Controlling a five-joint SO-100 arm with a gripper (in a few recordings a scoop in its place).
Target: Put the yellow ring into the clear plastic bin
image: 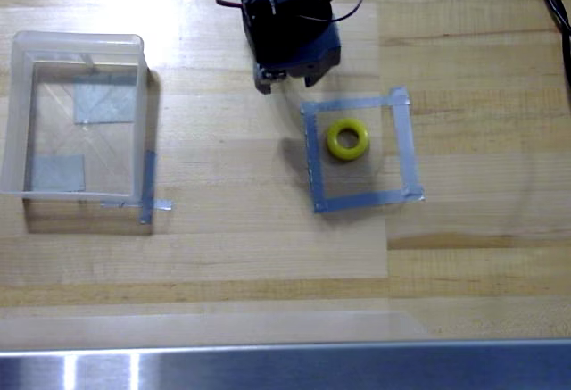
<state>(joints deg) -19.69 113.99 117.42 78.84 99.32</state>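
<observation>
Yellow ring (347, 139) flat inside grey tape square (359, 150), clear plastic bin (76, 120) far left, claw (284, 76) above, state unclear

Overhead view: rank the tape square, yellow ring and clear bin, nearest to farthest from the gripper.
From the gripper:
1. grey tape square, just below it, its top edge closest.
2. yellow ring, inside that square, down and right.
3. clear plastic bin, far left on the table.

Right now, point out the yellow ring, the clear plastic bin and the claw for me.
yellow ring (348, 139), overhead view, on the ring's yellow band beside its hole.
clear plastic bin (143, 113), overhead view, on its right wall.
claw (285, 76), overhead view, at the black fingertips' lower end.
</observation>
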